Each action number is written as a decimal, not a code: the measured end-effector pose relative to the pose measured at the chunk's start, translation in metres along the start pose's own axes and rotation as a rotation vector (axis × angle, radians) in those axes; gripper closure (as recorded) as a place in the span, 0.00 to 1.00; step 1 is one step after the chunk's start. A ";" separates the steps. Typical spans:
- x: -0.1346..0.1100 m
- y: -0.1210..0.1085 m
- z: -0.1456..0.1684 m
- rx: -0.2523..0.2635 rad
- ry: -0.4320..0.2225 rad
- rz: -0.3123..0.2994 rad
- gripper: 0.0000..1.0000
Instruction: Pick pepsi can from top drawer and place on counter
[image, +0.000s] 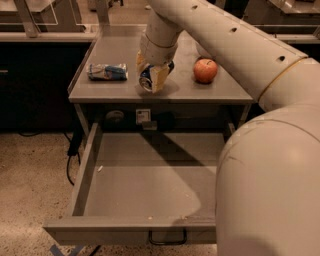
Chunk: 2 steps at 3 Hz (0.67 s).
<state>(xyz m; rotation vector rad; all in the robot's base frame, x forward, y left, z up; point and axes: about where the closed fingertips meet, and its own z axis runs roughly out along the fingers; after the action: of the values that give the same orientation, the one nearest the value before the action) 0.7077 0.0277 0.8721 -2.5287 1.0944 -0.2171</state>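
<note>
The pepsi can (148, 80), blue with a silver end, lies tilted between the tan fingers (159, 79) of my gripper (152, 80). The gripper is shut on it and holds it just above the counter (115, 90), near its front middle. The top drawer (145, 192) stands pulled out below the counter, with nothing in it. Its small dark handle (167, 238) shows on the front.
A flat blue-and-silver snack packet (107, 71) lies on the counter's left side. A red apple (205, 70) sits on its right side. My pale arm fills the right of the view and hides the drawer's right wall. A dark cable (71, 155) hangs left of the drawer.
</note>
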 end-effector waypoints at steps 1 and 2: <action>0.023 -0.006 0.017 0.027 -0.050 -0.019 1.00; 0.039 -0.007 0.031 0.068 -0.126 -0.005 1.00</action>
<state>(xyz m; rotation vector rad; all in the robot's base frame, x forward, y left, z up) 0.7480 0.0119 0.8458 -2.4490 1.0151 -0.0925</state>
